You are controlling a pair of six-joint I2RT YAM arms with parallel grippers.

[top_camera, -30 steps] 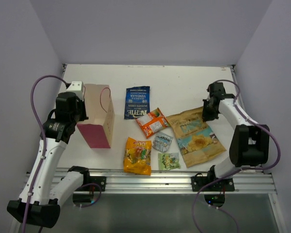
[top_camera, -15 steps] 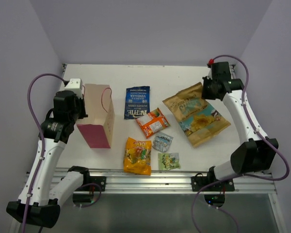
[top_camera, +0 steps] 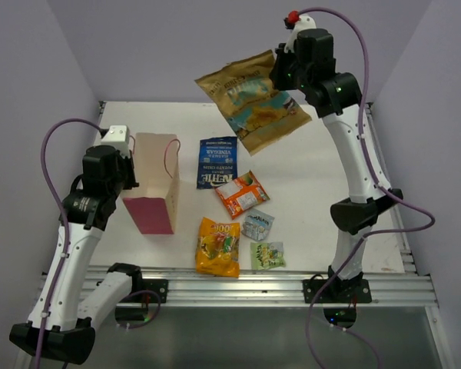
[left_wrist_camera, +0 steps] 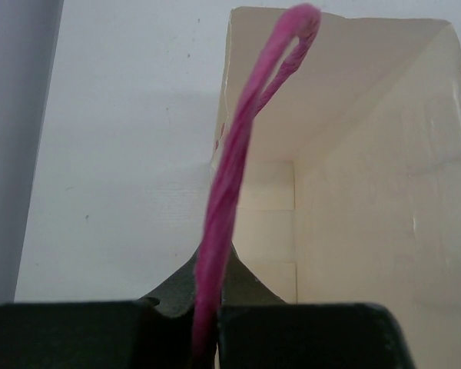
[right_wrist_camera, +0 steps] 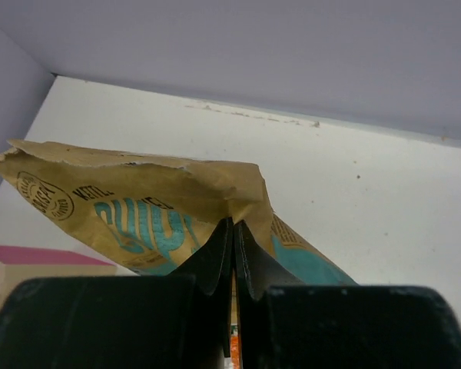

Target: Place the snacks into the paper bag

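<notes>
The right hand [top_camera: 276,74] is clamped shut on an upper corner of the large tan-and-teal foil chip bag [top_camera: 250,104]. The packet hangs high in the air over the far middle of the white worktop [top_camera: 315,192], slanting down to the left. Held by a corner, it dangles edge-down, which I judge suits feeding it into a narrow opening. In the right wrist view the two dark fingers [right_wrist_camera: 207,265] press together on the crumpled top seam.

The left hand [left_wrist_camera: 207,315] pinches the thin pink-red cord handle [left_wrist_camera: 238,154] of the small upright paper gift bag [top_camera: 154,188], which has pink sides and cream faces and stands at the left of the worktop. That hold seems meant to steady the bag and hold its mouth open for the other arm. The chip bag is well apart from it and not yet over the mouth.

Five packets lie flat on the worktop between the arms:
- a dark blue chip bag [top_camera: 217,161]
- an orange-red pack [top_camera: 241,194]
- an orange-yellow bag [top_camera: 218,246]
- a small silver-blue packet [top_camera: 257,224]
- a small green packet [top_camera: 267,254]

From above, the wrist body hides the left hand's fingertips, so only the wrist camera shows the pinch. That camera shows bare cream walls inside the gift bag, but its own fingers cut off the floor, so what lies at the bottom cannot be told. The right wrist view hides the chip bag's lower half behind the fingers and shows the gift bag only as a pink strip at the lower left. Whether the packet fits the mouth cannot be judged.
</notes>
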